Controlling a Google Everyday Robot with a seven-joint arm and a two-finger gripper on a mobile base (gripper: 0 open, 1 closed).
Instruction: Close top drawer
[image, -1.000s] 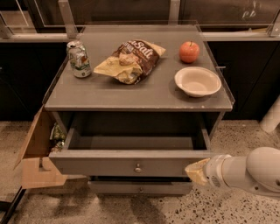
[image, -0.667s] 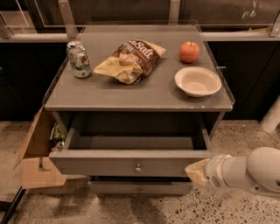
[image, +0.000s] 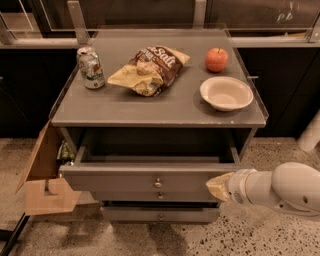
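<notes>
Nearest the camera, low on the right, the white arm (image: 282, 189) reaches in from the right edge almost level, wrist pointing left. Its tan-tipped gripper (image: 219, 186) is right up against the right end of the top drawer (image: 115, 179) front, touching it or as good as. The gripper is closed. My guess is that it isn't going for the small round knob (image: 158, 183) in the middle at all. It's parked flat on the front panel because a close only needs a push toward the far side.

The top drawer is pulled well out toward us and looks empty inside. Below it, the two shorter drawers (image: 130, 215) sit pushed in. A cardboard box (image: 42, 175) leans against the left side of the cabinet, clear of the drawer's path as far as I can see.

Further back, on the cabinet top (image: 160, 107), are a can (image: 91, 67) on the left, a chip bag (image: 150, 70) in the middle, a bowl (image: 226, 93) on the right and an apple (image: 216, 59) behind it. An off-centre shove might rack the drawer.
</notes>
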